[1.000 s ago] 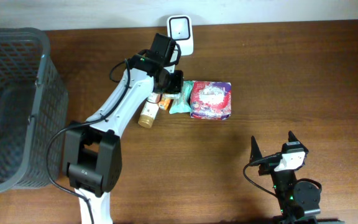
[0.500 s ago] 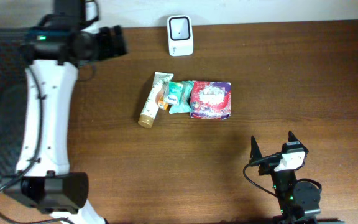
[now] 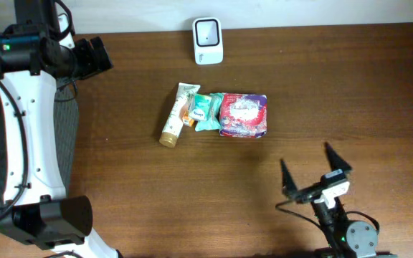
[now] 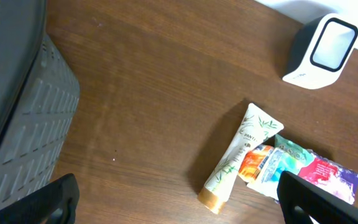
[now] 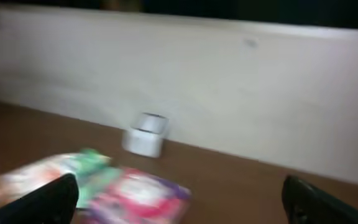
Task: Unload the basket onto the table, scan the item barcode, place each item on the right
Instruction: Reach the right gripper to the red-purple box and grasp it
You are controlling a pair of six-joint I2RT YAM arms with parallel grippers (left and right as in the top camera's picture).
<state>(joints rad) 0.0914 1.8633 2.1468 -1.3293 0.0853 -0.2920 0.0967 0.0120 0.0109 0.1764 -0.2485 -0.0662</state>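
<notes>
No item picked yet, I judge: left end effector (image 3: 100, 57) and right end effector (image 3: 305, 158) gape empty, the cream gold-capped tube (image 3: 174, 123) and magenta foil pouch (image 3: 243, 115) lie on the brown tabletop (image 3: 350, 86) near the white scanner (image 3: 208, 40) — next, likely grasp one

Nothing on this table can be read from where I stand; the tube (image 4: 238, 155) has a short line of dark lettering running along its pale body among green leaf prints, too small to make out in the left wrist view and a mere smudge from overhead. The pink pack (image 3: 243, 115) has a pale printed patch in its middle, blurred in every view; the orange sachet (image 4: 253, 163) and the green sachet (image 3: 203, 111) show only flecks of print, and no word, number or barcode on them can be told.
</notes>
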